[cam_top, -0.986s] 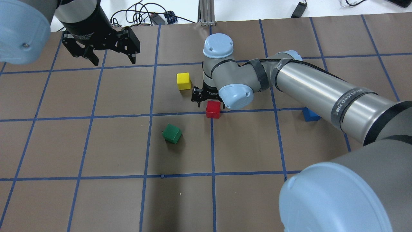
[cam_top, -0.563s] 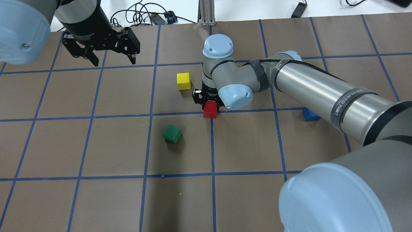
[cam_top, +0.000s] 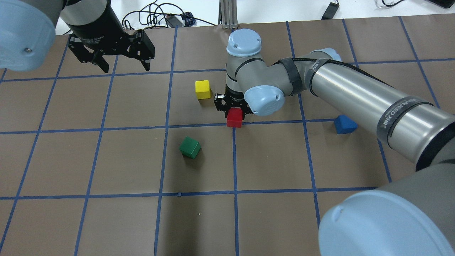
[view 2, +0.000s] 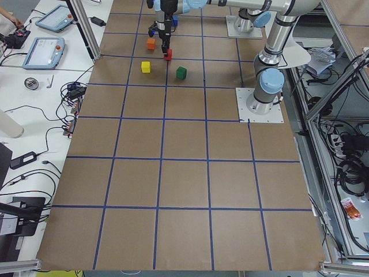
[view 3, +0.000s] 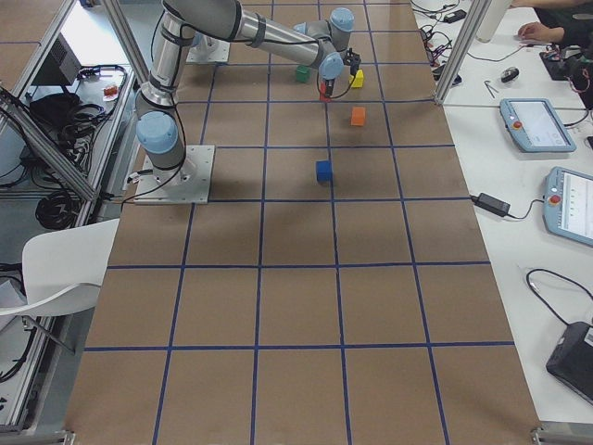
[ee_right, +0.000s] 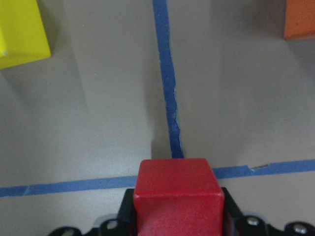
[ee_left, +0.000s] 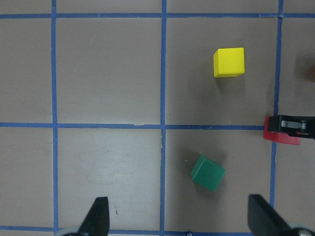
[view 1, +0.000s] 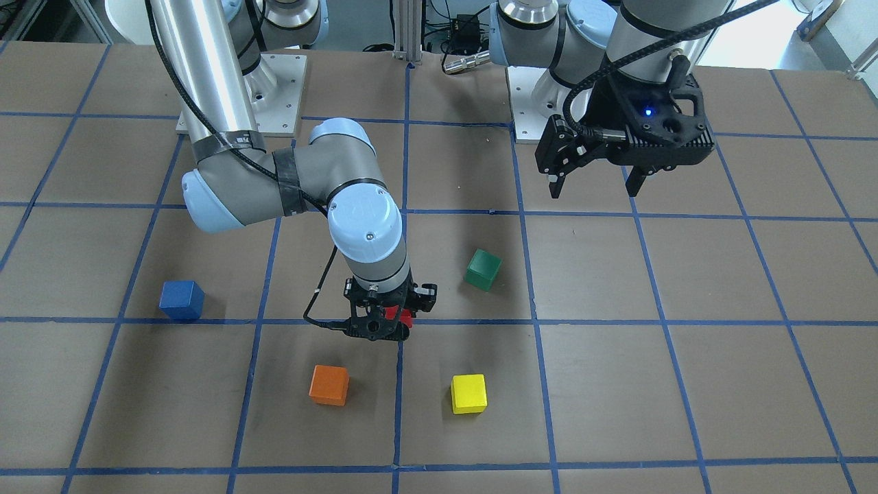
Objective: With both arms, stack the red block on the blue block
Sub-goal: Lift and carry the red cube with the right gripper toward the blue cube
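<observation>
The brown worktop [cam_top: 106, 160] is gridded with blue tape [ee_right: 167, 73]. The right arm [cam_top: 355, 103] reaches to its middle, wrist pointing down; the left arm [view 1: 648, 31] hangs high over its own side. The left fingers [ee_left: 97, 216] stand wide apart, holding nothing. The right fingers [ee_right: 127, 214] are clamped on the red block [ee_right: 178, 196] — one on each side — at a crossing of tape lines; whether it touches the worktop I cannot tell. The blue block [cam_top: 344, 124] sits well apart, toward the robot's right. A green block [cam_top: 189, 147], a yellow block [cam_top: 203, 89] and an orange block [view 1: 328, 384] lie near the red one.
</observation>
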